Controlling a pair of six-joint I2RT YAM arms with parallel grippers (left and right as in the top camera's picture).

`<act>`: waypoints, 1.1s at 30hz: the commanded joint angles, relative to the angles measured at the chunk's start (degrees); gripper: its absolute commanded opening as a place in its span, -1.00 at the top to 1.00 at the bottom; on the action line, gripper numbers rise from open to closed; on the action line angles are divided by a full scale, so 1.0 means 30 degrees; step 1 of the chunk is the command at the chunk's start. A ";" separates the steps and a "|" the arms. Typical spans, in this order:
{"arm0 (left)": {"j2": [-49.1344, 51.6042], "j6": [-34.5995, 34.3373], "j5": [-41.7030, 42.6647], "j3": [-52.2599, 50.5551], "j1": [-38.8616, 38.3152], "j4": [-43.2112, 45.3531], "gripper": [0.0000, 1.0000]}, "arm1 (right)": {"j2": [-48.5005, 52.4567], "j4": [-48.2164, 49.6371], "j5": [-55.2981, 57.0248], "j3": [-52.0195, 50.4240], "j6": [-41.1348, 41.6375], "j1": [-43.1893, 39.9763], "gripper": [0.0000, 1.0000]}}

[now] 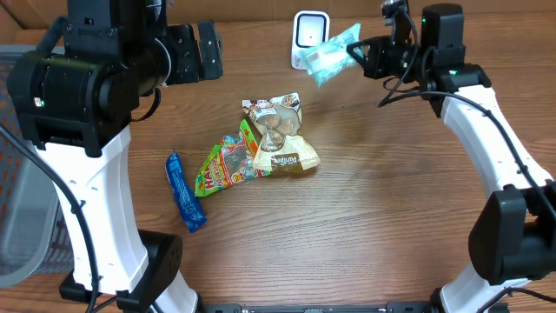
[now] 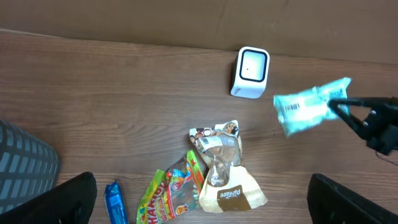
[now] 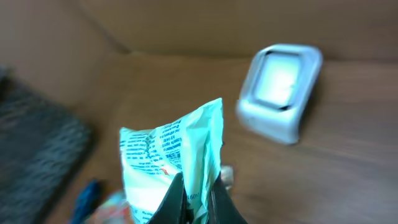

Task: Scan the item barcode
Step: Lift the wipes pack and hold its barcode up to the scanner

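A mint-green packet (image 1: 331,54) hangs in the air just right of the white scanner (image 1: 308,39) at the table's far edge. My right gripper (image 1: 356,52) is shut on the packet's right end. In the left wrist view the packet (image 2: 308,107) shows a barcode on its left part, and the scanner (image 2: 250,73) stands left of it. The right wrist view has the packet (image 3: 171,163) pinched between the dark fingers (image 3: 173,202), with the scanner (image 3: 280,90) blurred beyond. My left gripper (image 1: 193,50) stays open high at the left, its fingertips (image 2: 68,200) spread wide.
A pile of snack bags lies mid-table: a beige pouch (image 1: 282,143) and a green gummy bag (image 1: 224,165). A blue wrapped bar (image 1: 184,191) lies to their left. A dark mesh basket (image 2: 25,165) sits at the far left.
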 commanded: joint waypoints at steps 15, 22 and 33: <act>-0.0044 -0.0036 -0.0102 0.0022 -0.0036 -0.0022 -1.00 | 0.1209 0.7985 1.4615 0.0641 -1.3289 0.4364 0.92; -0.0044 -0.0036 -0.0102 0.0022 -0.0036 -0.0022 -1.00 | 0.3300 1.1890 1.5212 0.0641 -1.6305 0.4364 0.92; -0.0044 -0.0036 -0.0102 0.0022 -0.0036 -0.0022 -1.00 | 0.5195 1.4659 1.4090 0.0641 -2.0509 0.4364 0.92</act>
